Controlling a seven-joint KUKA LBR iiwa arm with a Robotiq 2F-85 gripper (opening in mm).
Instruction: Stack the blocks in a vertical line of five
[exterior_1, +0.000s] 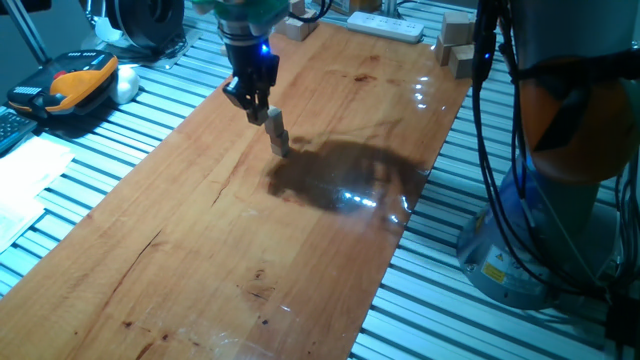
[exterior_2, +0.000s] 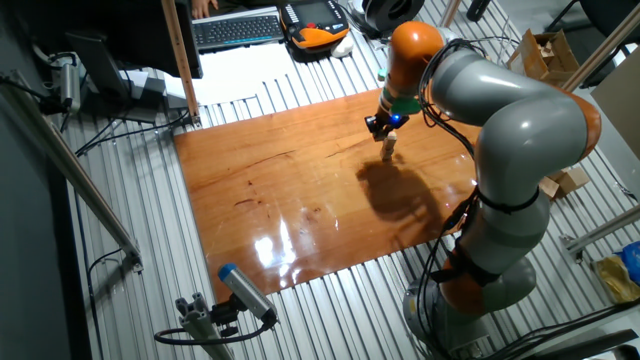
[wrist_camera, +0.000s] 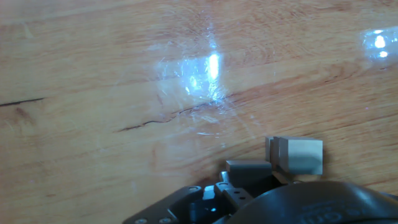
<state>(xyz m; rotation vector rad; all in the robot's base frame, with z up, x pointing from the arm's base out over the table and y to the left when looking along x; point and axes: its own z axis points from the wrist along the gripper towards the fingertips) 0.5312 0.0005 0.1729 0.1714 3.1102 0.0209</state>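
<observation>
A short, slightly leaning stack of blocks (exterior_1: 277, 135) stands on the wooden tabletop (exterior_1: 230, 230) near its far end. The gripper (exterior_1: 258, 110) hovers at the stack's top; its fingers clasp a block.

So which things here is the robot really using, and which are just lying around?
Using:
- the stack of tiny blocks on the wooden board
- the gripper, just above the stack

Just lying around:
- the larger pale wooden blocks at the board's far corner
- the white power strip
- the orange and black handset
- the keyboard
</observation>
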